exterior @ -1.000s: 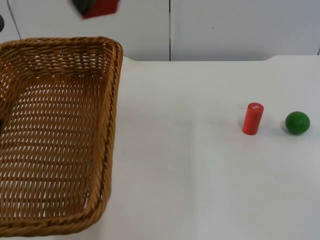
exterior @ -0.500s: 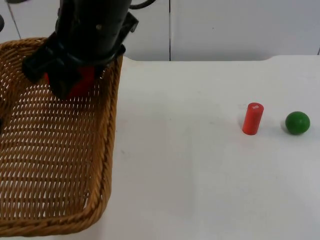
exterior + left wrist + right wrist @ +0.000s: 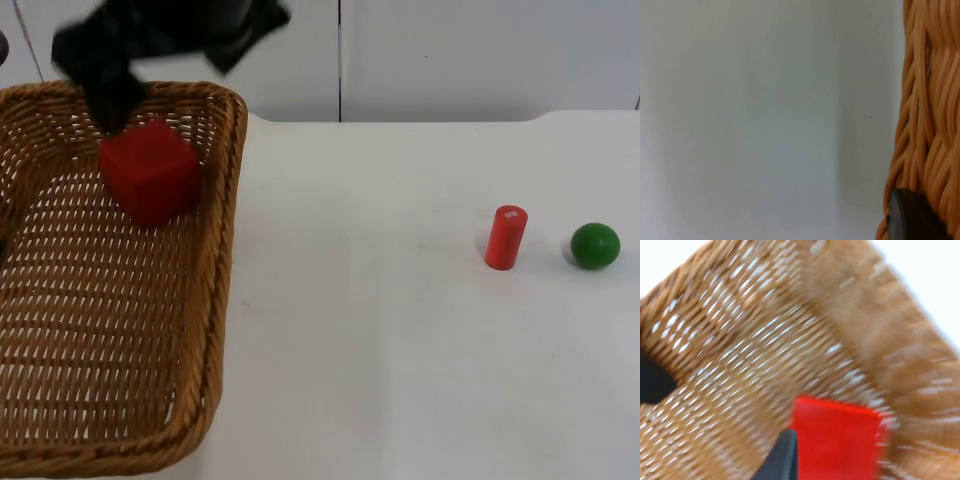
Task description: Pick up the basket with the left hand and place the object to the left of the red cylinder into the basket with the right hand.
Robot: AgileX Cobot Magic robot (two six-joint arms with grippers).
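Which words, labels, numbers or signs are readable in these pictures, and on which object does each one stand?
There is no readable text.
Red cylinder: a small white mark on its top face, too small to read.
Red cube in the basket: plain faces, no label.
Green ball: no marking.
Right gripper, above the basket's far end: no lettering visible.
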